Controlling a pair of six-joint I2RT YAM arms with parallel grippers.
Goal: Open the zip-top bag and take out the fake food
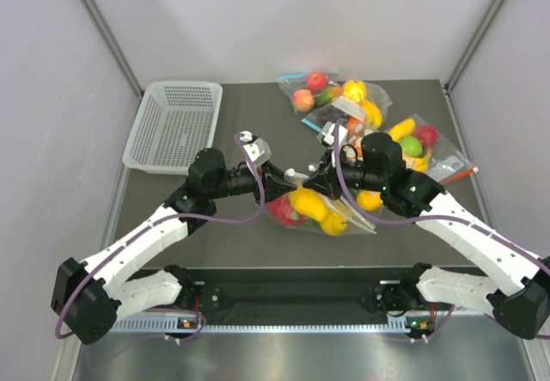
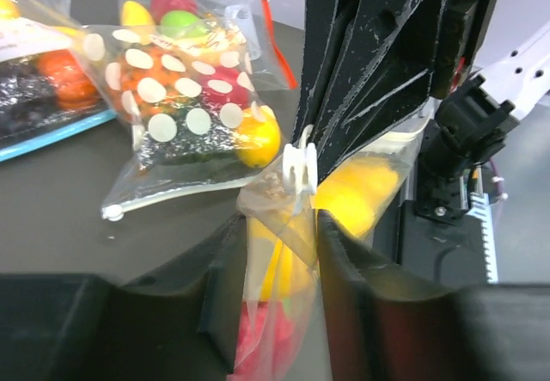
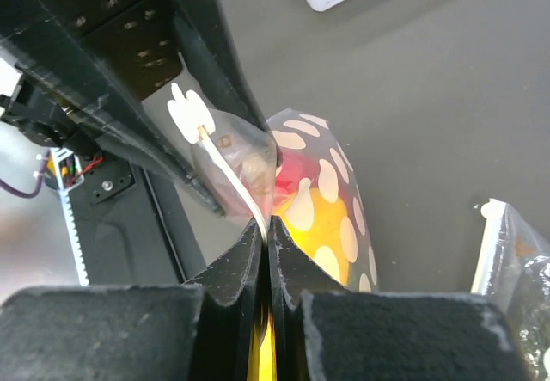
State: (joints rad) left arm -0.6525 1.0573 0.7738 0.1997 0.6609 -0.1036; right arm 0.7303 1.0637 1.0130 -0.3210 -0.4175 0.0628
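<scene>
Zip-top bag: I see the zip-top bag in the middle of the bench, closer to the near edge. Its top is held up between my two grippers.
Fake food: the fake food is inside the bag. I can see yellow pieces and a red one through the dots.
Slider: a small white slider sits at the top corner of the bag, just beside the right gripper's tips.
Right gripper: the right gripper is squeezed tight. Its fingers almost touch, with the bag's white zip strip pinched between them.
Left gripper: the left gripper has its fingers a little apart. The bag's plastic is bunched between them and touches both.
Other bags: a dotted bag with orange inside and clear bags lie near the far right corner.
Basket: a white basket sits at the far left corner.
</scene>
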